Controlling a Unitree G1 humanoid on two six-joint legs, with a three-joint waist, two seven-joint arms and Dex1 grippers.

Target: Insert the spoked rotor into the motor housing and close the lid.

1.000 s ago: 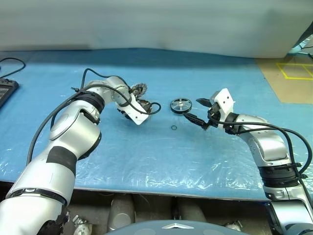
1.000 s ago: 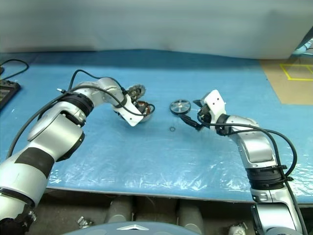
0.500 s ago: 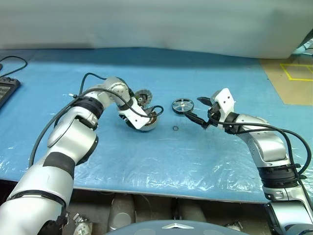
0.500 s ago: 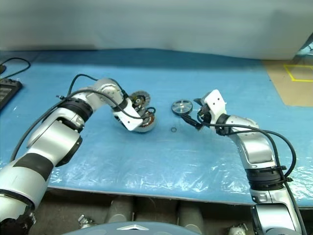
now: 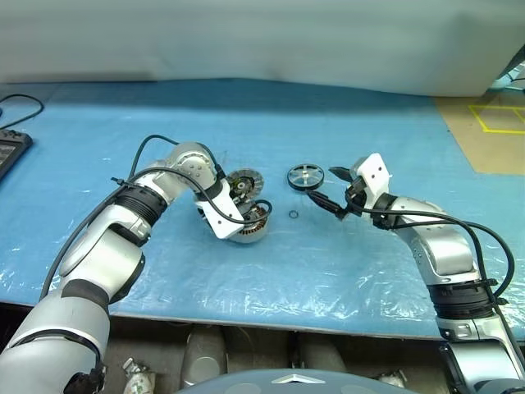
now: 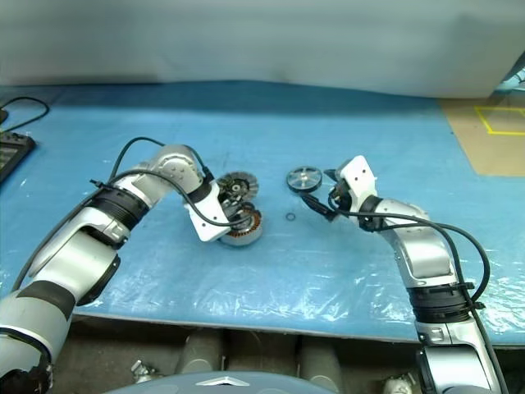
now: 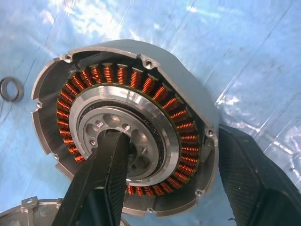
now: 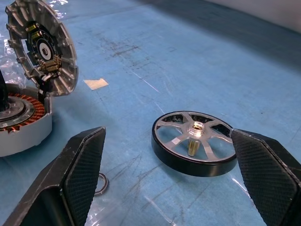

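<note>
So the spoked rotor [image 8: 194, 149] lies flat on the blue-covered desk [image 5: 369, 271], hub pin up, right in front of the right gripper [image 5: 335, 186] and between the lines of its two fingers [image 8: 82, 165], not touched. Those fingers are spread wide, holding nothing.

Motor housing [image 7: 127, 127] sits open side up on the desk, well left of the rotor, copper windings showing around a silver centre ring. Left gripper [image 5: 243, 220] comes down onto it: one finger [image 7: 101, 181] is inside the centre bore, the other outside against the housing's outer wall, so the fingers are part open and pinch the housing wall.

Lid [image 8: 42, 47] stands tilted on edge just behind the housing, touching its rim, toothed face toward the right gripper. A corner of it shows in the left wrist view too.

Small thin ring [image 5: 293, 215] lies on the desk between housing and rotor, apart from both.

Bare desk all around the rotor; the desk's front edge is well back from the parts.
</note>
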